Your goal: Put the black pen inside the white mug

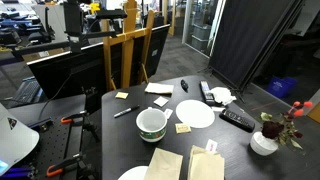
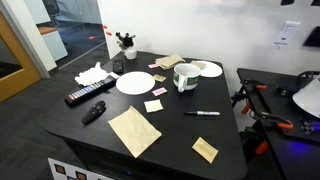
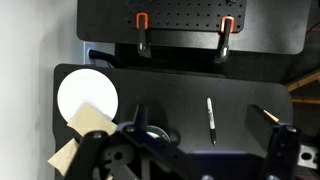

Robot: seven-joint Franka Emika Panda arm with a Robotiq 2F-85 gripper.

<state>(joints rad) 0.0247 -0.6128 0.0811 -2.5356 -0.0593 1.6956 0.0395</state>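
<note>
gripper (image 3: 198,112): shown in the wrist view and one exterior view; jaws stood wide apart with nothing between them, above the black table (image 3: 250,85).
black pen (image 3: 211,120): lay flat on the table just beside the white mug (image 3: 155,133), apart from it and not inside; in both exterior views the black pen (image 1: 123,111) (image 2: 202,113) rested on bare tabletop near the white mug (image 1: 151,123) (image 2: 186,77).
white mug: upright, its rim partly hidden by the gripper in the wrist view.
white plate (image 1: 195,114): flat, just beside the white mug.
second plate (image 3: 87,95): near the white mug, with brown paper bags (image 3: 85,130) overlapping its edge.
sticky note (image 1: 183,128): yellow, between white mug and white plate.
remote control (image 1: 237,119): beyond the white plate from the white mug.
flower pot (image 1: 264,142): well apart from the white mug.
</note>
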